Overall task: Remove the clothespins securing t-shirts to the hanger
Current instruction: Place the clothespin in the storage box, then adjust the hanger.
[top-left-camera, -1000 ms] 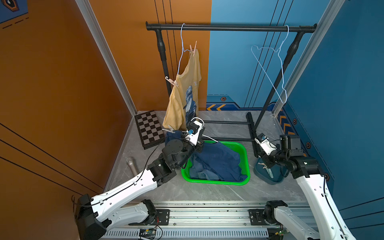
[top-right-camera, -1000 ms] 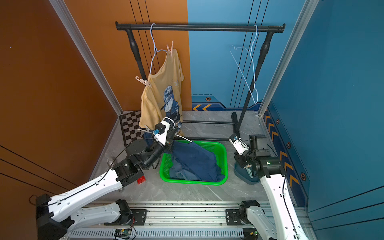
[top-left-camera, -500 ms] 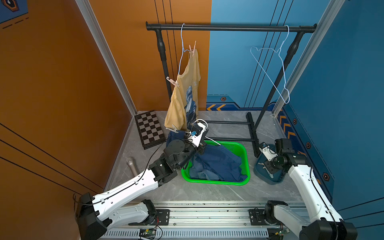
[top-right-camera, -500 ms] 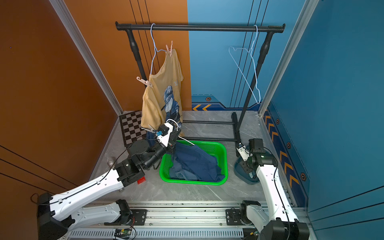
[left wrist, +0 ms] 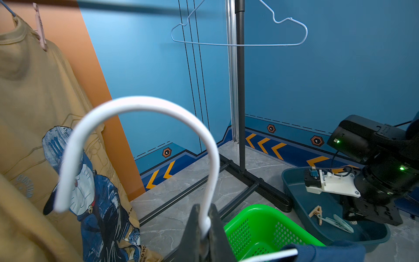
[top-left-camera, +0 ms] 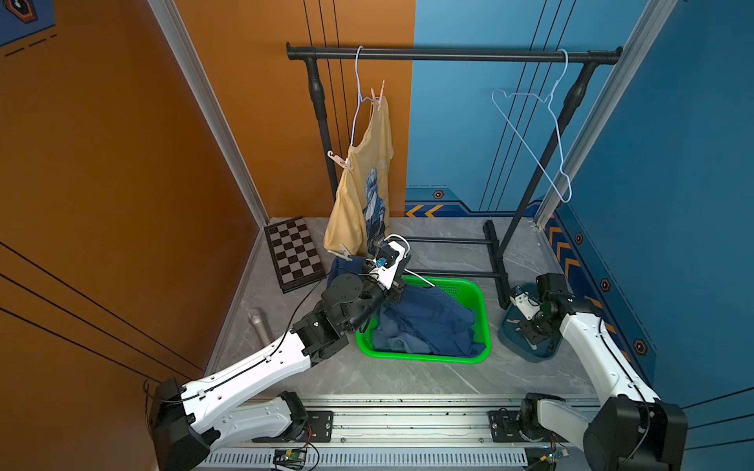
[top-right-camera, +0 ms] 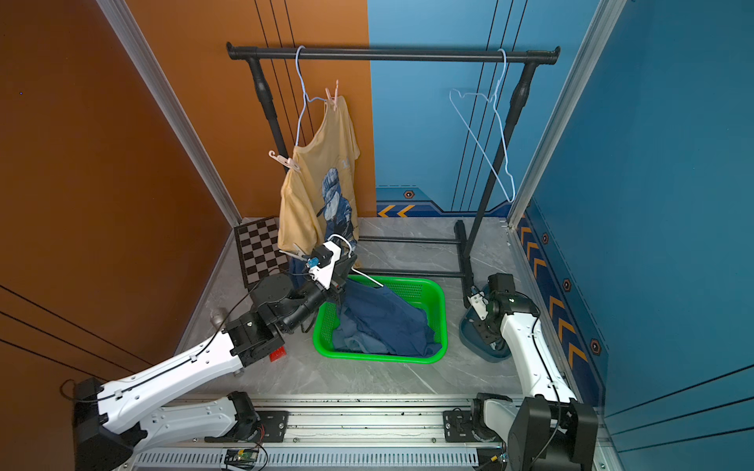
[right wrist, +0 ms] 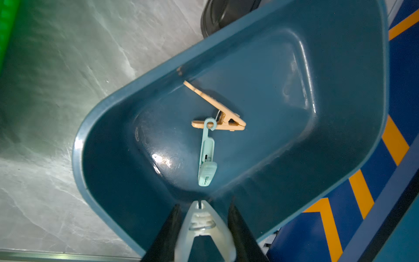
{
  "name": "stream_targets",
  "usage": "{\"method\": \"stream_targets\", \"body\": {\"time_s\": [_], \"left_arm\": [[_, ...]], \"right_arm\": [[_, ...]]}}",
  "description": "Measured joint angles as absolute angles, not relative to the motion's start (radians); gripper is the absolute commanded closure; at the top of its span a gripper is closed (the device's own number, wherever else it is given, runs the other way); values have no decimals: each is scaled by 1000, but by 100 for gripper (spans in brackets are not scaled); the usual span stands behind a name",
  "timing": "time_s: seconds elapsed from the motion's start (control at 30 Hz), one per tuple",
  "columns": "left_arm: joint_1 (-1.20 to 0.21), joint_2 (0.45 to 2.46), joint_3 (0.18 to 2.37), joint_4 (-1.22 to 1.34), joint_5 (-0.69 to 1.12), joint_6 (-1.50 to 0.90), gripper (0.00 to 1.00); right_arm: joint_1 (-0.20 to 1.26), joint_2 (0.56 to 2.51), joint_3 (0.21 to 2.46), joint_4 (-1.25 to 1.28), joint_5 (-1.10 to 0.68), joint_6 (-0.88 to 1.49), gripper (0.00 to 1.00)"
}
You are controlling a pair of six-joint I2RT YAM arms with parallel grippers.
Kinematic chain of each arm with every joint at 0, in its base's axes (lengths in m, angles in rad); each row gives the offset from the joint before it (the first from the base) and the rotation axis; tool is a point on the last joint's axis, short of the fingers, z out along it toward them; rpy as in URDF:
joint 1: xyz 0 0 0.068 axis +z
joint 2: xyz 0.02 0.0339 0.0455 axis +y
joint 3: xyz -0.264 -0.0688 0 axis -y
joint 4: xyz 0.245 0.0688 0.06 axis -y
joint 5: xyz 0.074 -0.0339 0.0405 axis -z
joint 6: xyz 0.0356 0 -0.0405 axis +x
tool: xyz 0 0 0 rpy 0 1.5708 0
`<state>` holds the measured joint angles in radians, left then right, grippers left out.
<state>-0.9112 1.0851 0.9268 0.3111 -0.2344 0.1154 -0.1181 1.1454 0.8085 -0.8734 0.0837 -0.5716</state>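
A pale yellow t-shirt [top-left-camera: 363, 191] hangs on a wire hanger, with pink clothespins at its collar [top-left-camera: 378, 96] and shoulder [top-left-camera: 338, 159]. My left gripper [left wrist: 205, 223] is shut on the hook of a white hanger [left wrist: 140, 104]. That hanger carries a navy t-shirt [top-left-camera: 428, 318], which droops into the green basket [top-left-camera: 485, 318] and has a white clothespin at its shoulder. My right gripper [right wrist: 204, 208] hovers over the blue bin [right wrist: 108, 102], jaws apart. A blurred pale clothespin [right wrist: 204, 226] sits between them, with gaps beside its nose. Orange [right wrist: 217, 108] and mint [right wrist: 207, 154] clothespins lie in the bin.
An empty wire hanger [top-left-camera: 530, 147] hangs on the black rail [top-left-camera: 449, 54] at the right. The rack's foot [top-left-camera: 495, 261] stands between basket and bin. A chessboard [top-left-camera: 293, 253] and a grey cylinder [top-left-camera: 259, 326] lie at the left, and a small red block [top-right-camera: 277, 354] sits by the left arm.
My right gripper has come down over the blue bin and its jaws have spread around the pale clothespin. The left gripper has shifted slightly to the right, still shut on the white hanger.
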Motion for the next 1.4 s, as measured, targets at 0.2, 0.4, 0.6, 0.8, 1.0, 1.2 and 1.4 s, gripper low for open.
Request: {"method": "stream_targets", "body": {"time_s": [0.2,0.4,0.6,0.8,1.0,1.2,1.4], "left_arm": [[-911,1085,927,311,-234,115,100],[-911,1085,927,311,-234,115,100],[-911,1085,927,311,-235,116,100],[-911,1085,927,311,-236,111,100],[-911,1084,926,311,-250,97,100],[-911,1086,942,290,-253,77,100],[-911,1128,1063,208,-249,50,100]], "right_arm": [[-118,1154,774,-849,84,-572,58],[-118,1168,755,-834,84,-570,49],[-110,1167,754,-815,89,-569,44],[-38,1090,783,-812,102,-543,39],[94,951,945,-787,48,-475,35],[295,842,1045,-696,-23,-398,32],[490,827,1077,-588,-117,-324,30]]}}
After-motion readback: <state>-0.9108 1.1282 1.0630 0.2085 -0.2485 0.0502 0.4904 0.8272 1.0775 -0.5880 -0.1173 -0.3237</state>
